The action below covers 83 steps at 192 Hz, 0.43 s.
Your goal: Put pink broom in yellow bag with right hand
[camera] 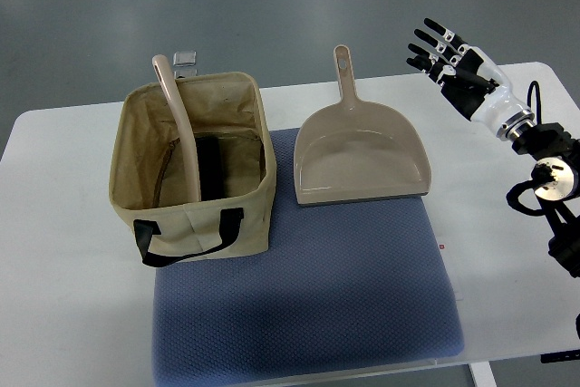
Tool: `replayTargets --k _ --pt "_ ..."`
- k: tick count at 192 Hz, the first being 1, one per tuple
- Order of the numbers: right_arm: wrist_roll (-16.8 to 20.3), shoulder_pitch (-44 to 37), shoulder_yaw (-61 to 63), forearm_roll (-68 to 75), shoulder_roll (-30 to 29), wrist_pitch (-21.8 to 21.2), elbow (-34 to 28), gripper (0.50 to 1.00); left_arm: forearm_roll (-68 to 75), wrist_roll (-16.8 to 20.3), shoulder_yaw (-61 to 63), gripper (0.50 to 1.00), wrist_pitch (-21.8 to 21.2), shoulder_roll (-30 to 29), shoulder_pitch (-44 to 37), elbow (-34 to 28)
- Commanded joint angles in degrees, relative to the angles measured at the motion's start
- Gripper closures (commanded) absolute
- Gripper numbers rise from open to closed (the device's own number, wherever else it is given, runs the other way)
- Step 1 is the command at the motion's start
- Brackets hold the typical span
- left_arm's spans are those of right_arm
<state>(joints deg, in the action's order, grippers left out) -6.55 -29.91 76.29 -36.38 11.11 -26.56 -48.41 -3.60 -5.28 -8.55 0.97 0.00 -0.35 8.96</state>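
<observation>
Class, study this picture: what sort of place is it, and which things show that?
Probably a robot test bench or lab: a bare white table on a grey floor, a blue mat staging props, and a robot's right hand.

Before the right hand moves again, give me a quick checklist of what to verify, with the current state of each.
1. Broom inside the bag: ok, its handle stands in the bag and leans on the back rim.
2. Right hand free of load: ok, fingers spread, holding nothing.
3. Hand clear of the bag: ok, it is off to the right, past the dustpan.
4. Bag upright on the blue mat: ok.
5. Broom head resting on the bag's bottom: cannot tell, shadowed.
6. Left hand: cannot tell, out of view.
</observation>
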Motion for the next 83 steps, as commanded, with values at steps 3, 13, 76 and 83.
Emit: replayTargets --k 3,13,76,83 --pt "-0.4 1.1 0.0 0.3 -1.0 1.2 0.7 0.603 0.0 0.0 -0.1 0.500 0.0 0.0 0.0 0.0" --pt "-0.4 1.1 0.0 0.3 -1.3 2.2 0.8 0.574 0.0 0.0 -0.1 0.500 0.0 0.0 0.0 0.0" --pt "-0.7 1.3 0.0 0.3 -1.3 2.3 2.1 0.570 0.0 0.0 0.0 0.500 0.0 0.0 0.0 0.0" --pt "-0.7 1.4 0.0 0.3 -1.3 2.0 2.1 0.570 0.0 0.0 0.0 0.500 0.0 0.0 0.0 0.0"
